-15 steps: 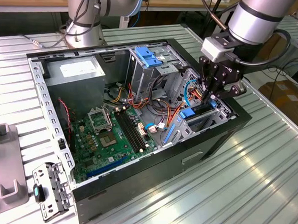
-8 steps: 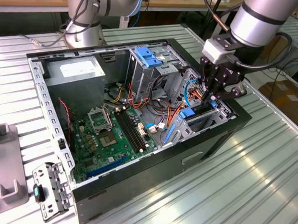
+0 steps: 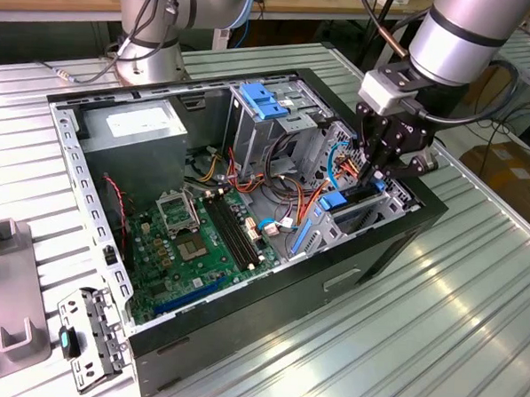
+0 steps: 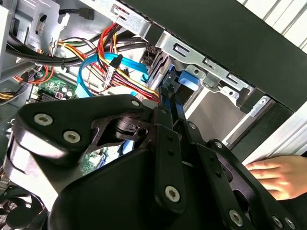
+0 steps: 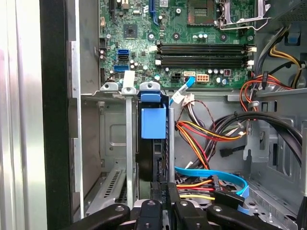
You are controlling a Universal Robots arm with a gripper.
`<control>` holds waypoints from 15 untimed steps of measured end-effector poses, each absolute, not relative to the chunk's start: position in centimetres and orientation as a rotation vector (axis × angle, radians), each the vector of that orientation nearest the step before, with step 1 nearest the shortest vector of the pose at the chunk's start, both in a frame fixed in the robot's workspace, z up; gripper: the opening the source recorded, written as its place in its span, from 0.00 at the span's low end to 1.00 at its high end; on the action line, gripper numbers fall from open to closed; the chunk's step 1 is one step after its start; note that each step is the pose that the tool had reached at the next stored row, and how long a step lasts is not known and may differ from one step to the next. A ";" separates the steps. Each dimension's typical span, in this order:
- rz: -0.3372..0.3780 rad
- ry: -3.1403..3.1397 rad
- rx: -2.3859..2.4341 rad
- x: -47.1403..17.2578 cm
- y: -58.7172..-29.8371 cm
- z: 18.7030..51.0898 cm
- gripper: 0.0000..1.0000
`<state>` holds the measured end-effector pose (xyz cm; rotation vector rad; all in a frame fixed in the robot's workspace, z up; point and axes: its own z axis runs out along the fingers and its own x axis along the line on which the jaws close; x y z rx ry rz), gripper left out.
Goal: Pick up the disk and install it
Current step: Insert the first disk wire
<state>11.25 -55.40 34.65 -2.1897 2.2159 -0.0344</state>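
In the exterior view, an open computer case (image 3: 246, 224) is seen lying on a ribbed metal table (image 3: 471, 334), with the green motherboard (image 3: 196, 244) at lower centre of the frame and a grey power supply (image 3: 135, 125) at upper left. The gripper (image 3: 375, 175) is lowered into the drive cage at the right of the case, and the disk (image 3: 354, 203) is seen there on edge, its blue frame showing just below the fingertips. A blue bracket (image 3: 266, 101) is mounted at the top of the case, well apart from the gripper. In the second wrist view, the black fingers (image 4: 170, 103) are seen drawn close together on a thin blue and black edge, apparently the disk (image 4: 184, 81), though the grasp is partly hidden by the gripper's own linkage. A person's hand (image 4: 280, 175) rests at lower right, beside the case's outer wall. In the first wrist view, the disk (image 5: 152, 139) stands upright in its slot at centre frame, between metal cage walls, with the fingers (image 5: 165, 191) closed on its near edge and coloured cables (image 5: 206, 134) bundled just to its right.
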 end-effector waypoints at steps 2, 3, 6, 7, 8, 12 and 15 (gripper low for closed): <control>-0.034 2.216 -2.190 11.2 -55.4 34.6 0.17; -0.034 2.216 -2.190 11.2 -55.4 34.6 0.17; -0.032 2.216 -2.190 11.3 -55.4 34.3 0.17; -0.032 2.217 -2.191 11.3 -55.4 34.3 0.17; -0.032 2.217 -2.191 11.3 -55.4 34.2 0.17; -0.027 2.216 -2.190 11.3 -55.4 33.8 0.17; -0.025 2.215 -2.189 11.3 -55.4 33.8 0.24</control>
